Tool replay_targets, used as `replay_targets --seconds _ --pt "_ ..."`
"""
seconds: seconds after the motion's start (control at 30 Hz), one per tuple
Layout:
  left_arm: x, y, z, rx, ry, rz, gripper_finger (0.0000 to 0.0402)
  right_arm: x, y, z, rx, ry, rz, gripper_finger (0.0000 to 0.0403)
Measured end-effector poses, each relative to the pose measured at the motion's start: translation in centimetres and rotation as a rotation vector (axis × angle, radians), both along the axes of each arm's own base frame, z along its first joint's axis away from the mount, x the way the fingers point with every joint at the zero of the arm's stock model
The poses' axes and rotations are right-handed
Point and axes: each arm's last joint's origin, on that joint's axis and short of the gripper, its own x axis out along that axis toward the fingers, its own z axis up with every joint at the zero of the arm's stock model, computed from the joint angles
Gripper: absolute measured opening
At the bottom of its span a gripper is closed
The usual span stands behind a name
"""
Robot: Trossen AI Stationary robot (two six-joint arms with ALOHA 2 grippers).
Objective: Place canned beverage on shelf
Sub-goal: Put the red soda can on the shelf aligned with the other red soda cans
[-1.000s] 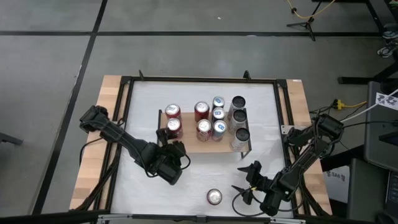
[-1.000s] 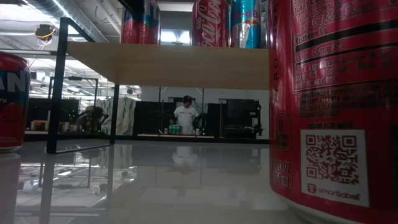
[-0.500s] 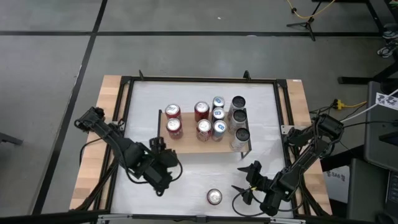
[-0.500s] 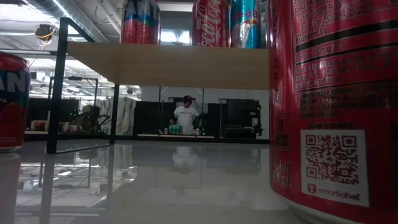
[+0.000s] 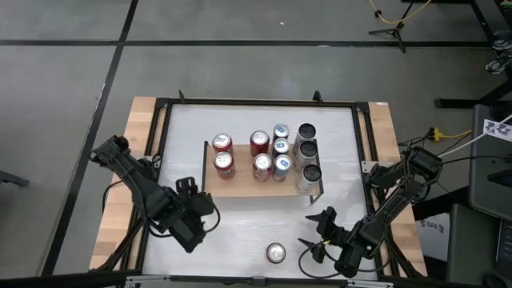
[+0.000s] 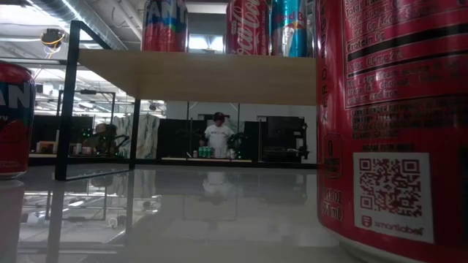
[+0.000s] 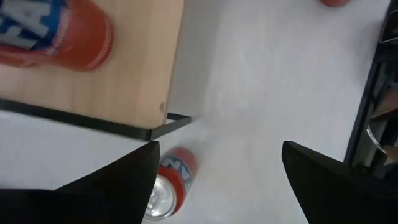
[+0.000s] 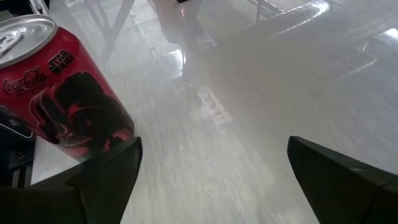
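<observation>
Wooden-topped shelf [image 5: 260,186] mid-table carries upright cans; two red cans stand on the tabletop.

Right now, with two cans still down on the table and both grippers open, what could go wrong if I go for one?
1. One can on the table stands close beside the open right gripper; a sideways approach could tip it.
2. The shelf is crowded with cans; bare board shows mainly along its near edge, so a placed can may knock neighbours.
3. The open left gripper sits near the shelf's left corner and could catch the frame.
</observation>
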Motion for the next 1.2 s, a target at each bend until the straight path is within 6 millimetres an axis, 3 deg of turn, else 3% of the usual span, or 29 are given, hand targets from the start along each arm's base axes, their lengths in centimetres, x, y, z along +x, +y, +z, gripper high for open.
replay_targets --seconds 0.3,0.53,0.8,1.2 --pt "-4.1 3.9 0.2 -0.076 -0.044 0.269 0.0330 0.0 0.0 0.0 0.001 0.002 0.001 0.0392" --pt "-6.7 5.6 -2.7 -0.129 0.030 0.555 0.0330 0.0 0.0 0.0 0.000 0.002 0.001 0.0392" --pt "-7.0 5.7 -6.4 -0.097 0.111 0.646 0.0330 0.0 0.0 0.0 0.000 0.000 0.000 0.0392" --pt "-6.7 5.5 -9.2 -0.126 0.066 0.714 0.0330 0.0 0.0 0.0 0.000 0.000 0.000 0.0392"
